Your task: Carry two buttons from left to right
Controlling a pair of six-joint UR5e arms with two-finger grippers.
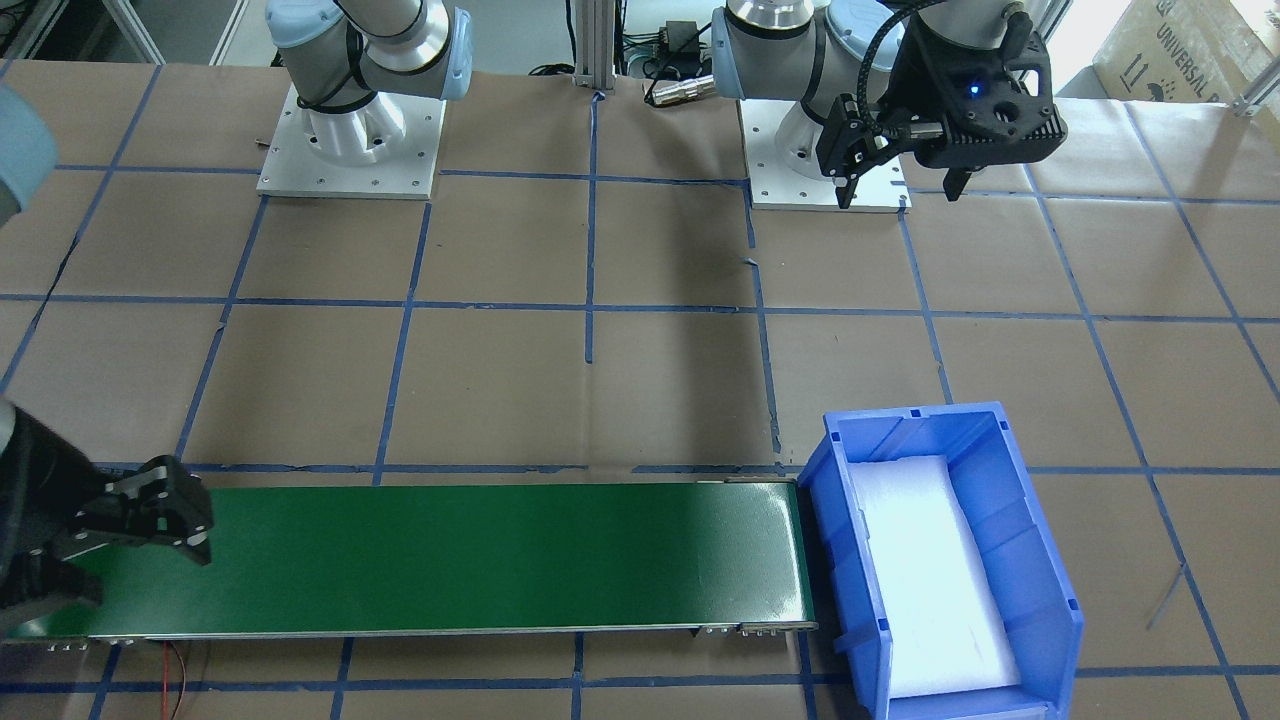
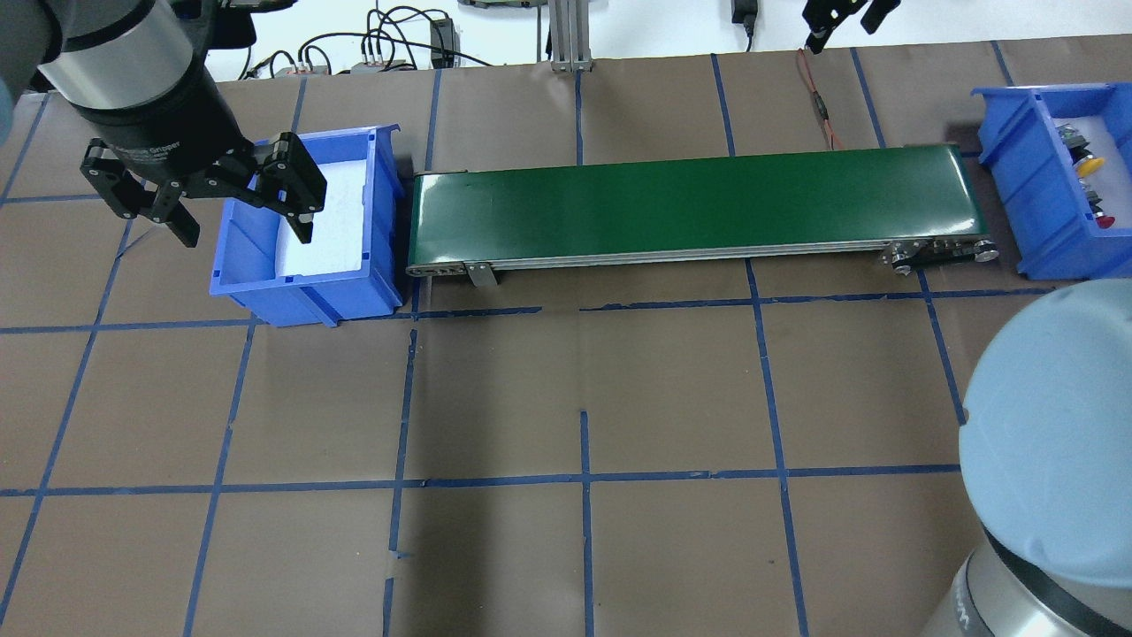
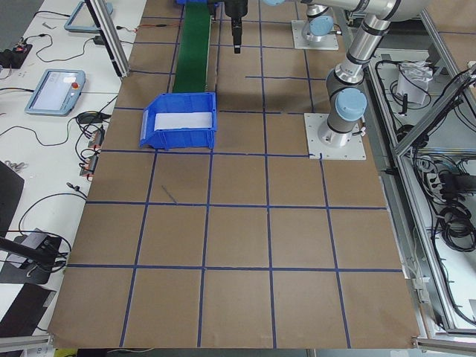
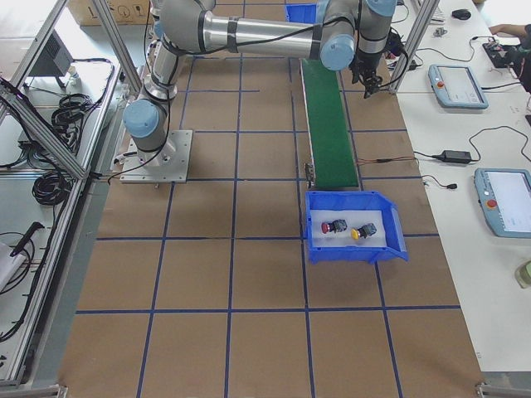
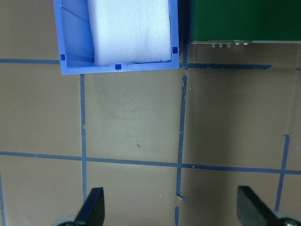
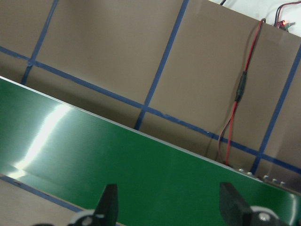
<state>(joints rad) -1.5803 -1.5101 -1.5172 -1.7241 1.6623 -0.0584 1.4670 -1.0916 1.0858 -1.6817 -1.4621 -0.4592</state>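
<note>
The red button (image 4: 334,225) and the yellow button (image 4: 362,232) lie side by side on white foam in the blue bin (image 4: 390,249) at the robot's right end of the belt. They also show in the overhead view, the yellow button (image 2: 1092,164) and the red button (image 2: 1102,221). My left gripper (image 2: 240,219) is open and empty, high over the table on the near side of the other blue bin (image 2: 354,292). That bin holds only white foam. My right gripper (image 6: 169,205) is open and empty above the green conveyor belt (image 6: 117,160), near its right end.
The green conveyor belt (image 2: 690,208) runs between the two bins. A red wire (image 6: 235,117) lies on the table beyond the belt. The brown table has a blue tape grid. The left wrist view shows the left bin (image 5: 66,66) and bare table below.
</note>
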